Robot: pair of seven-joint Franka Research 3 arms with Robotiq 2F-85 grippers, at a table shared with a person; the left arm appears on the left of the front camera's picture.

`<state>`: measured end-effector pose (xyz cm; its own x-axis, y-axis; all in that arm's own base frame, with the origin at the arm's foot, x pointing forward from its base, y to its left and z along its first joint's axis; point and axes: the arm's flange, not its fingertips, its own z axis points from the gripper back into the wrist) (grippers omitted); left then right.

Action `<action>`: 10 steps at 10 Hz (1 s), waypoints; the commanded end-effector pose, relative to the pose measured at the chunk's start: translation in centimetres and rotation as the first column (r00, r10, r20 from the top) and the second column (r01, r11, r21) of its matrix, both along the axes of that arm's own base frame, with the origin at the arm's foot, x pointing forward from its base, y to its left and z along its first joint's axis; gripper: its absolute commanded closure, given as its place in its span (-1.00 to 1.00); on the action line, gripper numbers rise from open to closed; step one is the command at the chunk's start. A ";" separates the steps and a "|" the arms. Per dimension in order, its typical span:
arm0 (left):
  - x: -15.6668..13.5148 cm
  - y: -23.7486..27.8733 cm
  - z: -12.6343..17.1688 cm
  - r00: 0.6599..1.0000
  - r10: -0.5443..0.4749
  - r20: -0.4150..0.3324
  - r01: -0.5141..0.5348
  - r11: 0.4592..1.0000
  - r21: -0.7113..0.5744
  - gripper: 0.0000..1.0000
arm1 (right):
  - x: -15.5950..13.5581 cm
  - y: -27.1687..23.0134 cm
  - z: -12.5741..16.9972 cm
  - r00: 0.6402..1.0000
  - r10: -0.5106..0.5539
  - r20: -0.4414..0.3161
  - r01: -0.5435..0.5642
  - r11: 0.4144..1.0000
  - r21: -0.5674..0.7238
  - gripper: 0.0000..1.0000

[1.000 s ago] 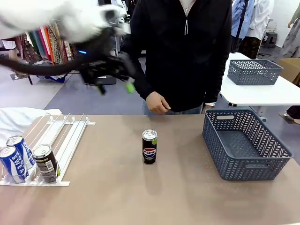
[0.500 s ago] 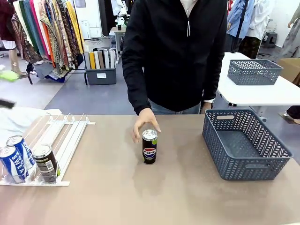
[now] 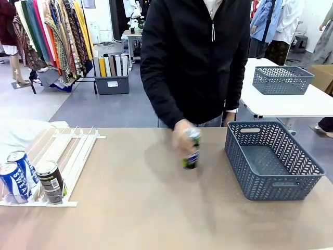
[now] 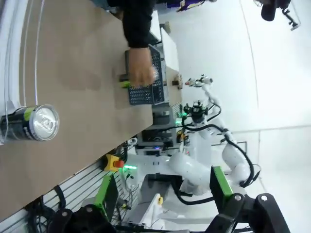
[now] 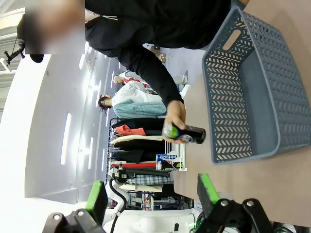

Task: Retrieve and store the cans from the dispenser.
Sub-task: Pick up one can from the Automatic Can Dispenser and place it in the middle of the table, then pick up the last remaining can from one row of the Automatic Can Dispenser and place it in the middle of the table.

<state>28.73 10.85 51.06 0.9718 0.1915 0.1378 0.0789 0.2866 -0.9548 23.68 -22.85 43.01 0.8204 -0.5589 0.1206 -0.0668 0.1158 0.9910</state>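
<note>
The left claw point(image 4: 163, 191) is hanging wide open with nothing between its green pads, and the right claw point(image 5: 150, 194) is gaping the same way, empty.

Nearest me on the bench point(image 3: 156, 219), the dispenser point(image 3: 78, 153) is sloping down to its end stops. 3 cans are waiting there: 2 blue-and-white cans point(image 3: 23, 169), one behind the other in the left lane, and a dark can point(image 3: 50, 181) just beside them in the right lane.

Further out, mid-bench, the person's hand point(image 3: 182, 136) is gripping the black Pepsi can point(image 3: 191, 156), tilted and blurred, just beside the grey basket point(image 3: 237, 153). The basket looks empty.

I'm judging this as the storing step for that 1 can, with the basket as its likely home. The next move is probably calling for a claw to come to the dispenser's low end, close on 1 can's body and lift it clear of the stop. The cans are sitting close together, so a finger is getting little room between the lanes, and the person's arm is occupying the middle of the bench.

Beyond, a second basket point(image 3: 281, 80) is sitting on a white table point(image 3: 302, 104), and a clothes rack point(image 3: 52, 36) is standing at the back.
</note>
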 end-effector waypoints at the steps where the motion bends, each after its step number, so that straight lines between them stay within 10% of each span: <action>1: 0.1 -0.4 1.5 1.000 -0.008 0.024 0.008 1.000 0.015 -1.00 | -0.3 -0.1 0.0 1.000 0.016 0.016 -0.015 1.000 -0.022 -1.00; 10: 0.1 -0.4 1.5 1.000 -0.008 0.024 0.008 1.000 0.015 -1.00 | -0.3 -0.1 0.0 1.000 0.016 0.016 -0.015 1.000 -0.022 -1.00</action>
<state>28.97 10.48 52.51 0.9707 0.1806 0.1586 0.0946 0.3196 -0.9428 23.67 -22.85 43.02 0.8205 -0.5588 0.1208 -0.0670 0.1157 0.9910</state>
